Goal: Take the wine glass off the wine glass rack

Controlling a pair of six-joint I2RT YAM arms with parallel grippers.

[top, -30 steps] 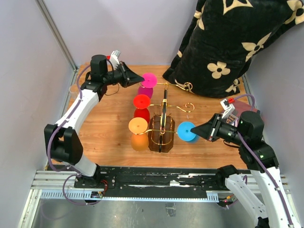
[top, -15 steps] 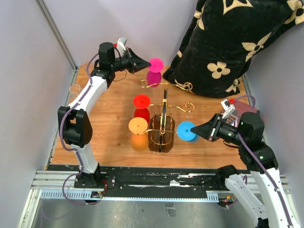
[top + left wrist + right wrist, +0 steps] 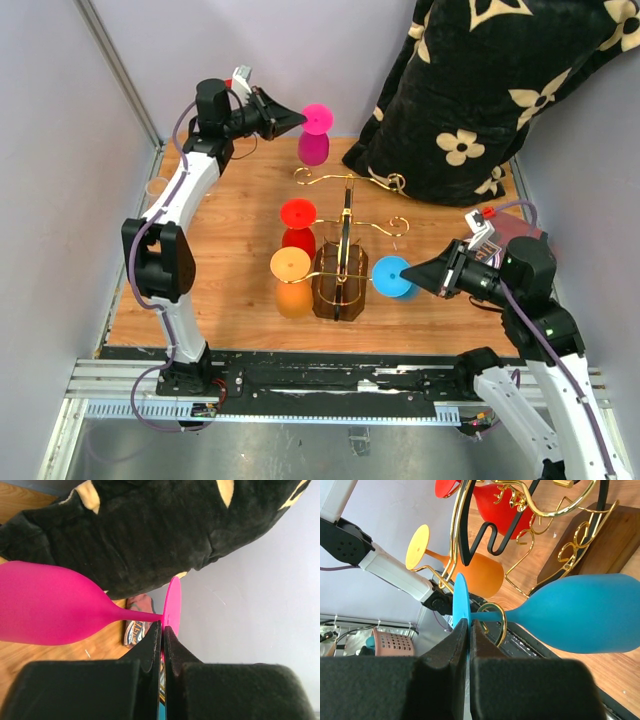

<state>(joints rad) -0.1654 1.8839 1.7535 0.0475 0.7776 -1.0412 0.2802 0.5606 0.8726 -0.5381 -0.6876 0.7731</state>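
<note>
Pink wine glass [image 3: 315, 135] | foot's edge pinched in left jaws | off rack [image 3: 346, 215]

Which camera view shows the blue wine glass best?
The right wrist view: the blue wine glass shows bowl, stem and foot up close, with the right gripper shut on the foot's edge. The top external view shows mainly its round foot beside the wine glass rack. The left wrist view shows only a sliver of it.

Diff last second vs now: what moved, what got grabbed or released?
The left gripper, shut on the pink wine glass, carried it backward, clear of the wine glass rack. Nothing newly grabbed or released. The right gripper stays shut on the blue glass; red glass and orange glass unchanged.
</note>
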